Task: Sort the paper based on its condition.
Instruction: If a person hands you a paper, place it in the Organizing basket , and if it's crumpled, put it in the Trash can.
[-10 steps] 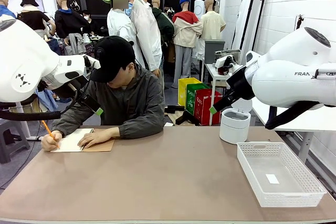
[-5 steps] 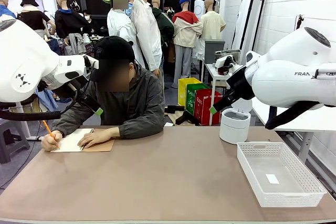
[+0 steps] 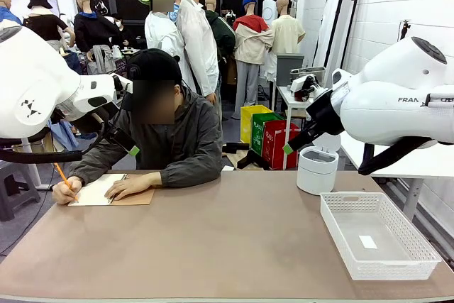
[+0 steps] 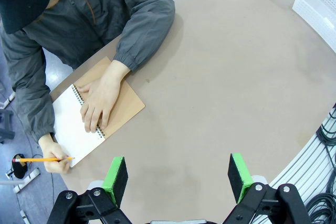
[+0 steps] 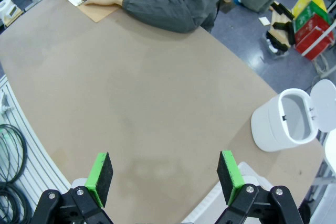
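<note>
Plain white paper, flat, uncrumpled, lies on brown notebook at table's far-left edge, under person's hand. L gripper & R gripper: jaws wide apart, empty. R arm reads "FRAN".

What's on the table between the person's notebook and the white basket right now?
Nothing: in the front view the table is bare from the notebook to the basket. The white bin stands beyond the basket's far corner, off that line.
</note>
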`<state>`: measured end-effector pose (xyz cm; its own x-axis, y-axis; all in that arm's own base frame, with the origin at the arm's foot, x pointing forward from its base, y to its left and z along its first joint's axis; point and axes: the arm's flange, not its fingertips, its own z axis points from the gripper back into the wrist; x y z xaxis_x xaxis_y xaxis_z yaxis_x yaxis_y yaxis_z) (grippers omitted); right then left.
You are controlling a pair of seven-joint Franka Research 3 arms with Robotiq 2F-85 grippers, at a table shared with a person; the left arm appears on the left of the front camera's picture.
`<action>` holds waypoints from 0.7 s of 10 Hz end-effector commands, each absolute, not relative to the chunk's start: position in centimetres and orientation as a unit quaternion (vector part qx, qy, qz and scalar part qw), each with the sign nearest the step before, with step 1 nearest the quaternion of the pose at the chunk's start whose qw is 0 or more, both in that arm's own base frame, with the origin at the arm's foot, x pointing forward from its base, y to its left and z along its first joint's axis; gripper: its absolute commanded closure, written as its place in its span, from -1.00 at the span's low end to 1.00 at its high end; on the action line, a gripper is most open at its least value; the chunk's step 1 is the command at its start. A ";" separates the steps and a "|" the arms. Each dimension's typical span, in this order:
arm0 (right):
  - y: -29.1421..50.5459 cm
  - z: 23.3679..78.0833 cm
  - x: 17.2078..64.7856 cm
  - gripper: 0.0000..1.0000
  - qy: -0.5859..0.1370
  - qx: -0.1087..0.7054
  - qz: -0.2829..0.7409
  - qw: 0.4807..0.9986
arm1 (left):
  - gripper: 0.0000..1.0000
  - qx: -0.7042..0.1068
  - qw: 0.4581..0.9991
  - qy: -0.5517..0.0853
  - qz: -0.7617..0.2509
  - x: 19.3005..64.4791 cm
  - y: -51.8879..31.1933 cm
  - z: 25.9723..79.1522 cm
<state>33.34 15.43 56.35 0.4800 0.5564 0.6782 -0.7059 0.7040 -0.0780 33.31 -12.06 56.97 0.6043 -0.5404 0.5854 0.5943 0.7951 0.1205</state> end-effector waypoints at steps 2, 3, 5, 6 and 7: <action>15.4 56.4 33.4 -1.00 -0.351 0.109 0.370 0.853 | -1.00 -0.041 0.895 -0.311 -0.317 33.3 -12.0 57.0; 15.4 56.4 33.4 -1.00 -0.351 0.109 0.370 0.853 | -1.00 -0.041 0.895 -0.311 -0.317 33.3 -12.0 57.0; 15.4 56.4 33.4 -1.00 -0.351 0.109 0.370 0.853 | -1.00 -0.041 0.895 -0.311 -0.317 33.3 -12.0 57.0; 15.4 56.4 33.4 -1.00 -0.351 0.109 0.370 0.853 | -1.00 -0.041 0.895 -0.311 -0.317 33.3 -12.0 57.0; 15.4 56.4 33.4 -1.00 -0.351 0.109 0.370 0.853 | -1.00 -0.041 0.895 -0.311 -0.317 33.3 -12.0 57.0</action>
<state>33.34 15.43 56.35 0.4800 0.5564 0.6782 -0.7059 0.7040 -0.0780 33.31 -12.06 56.97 0.6043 -0.5404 0.5854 0.5943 0.7951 0.1205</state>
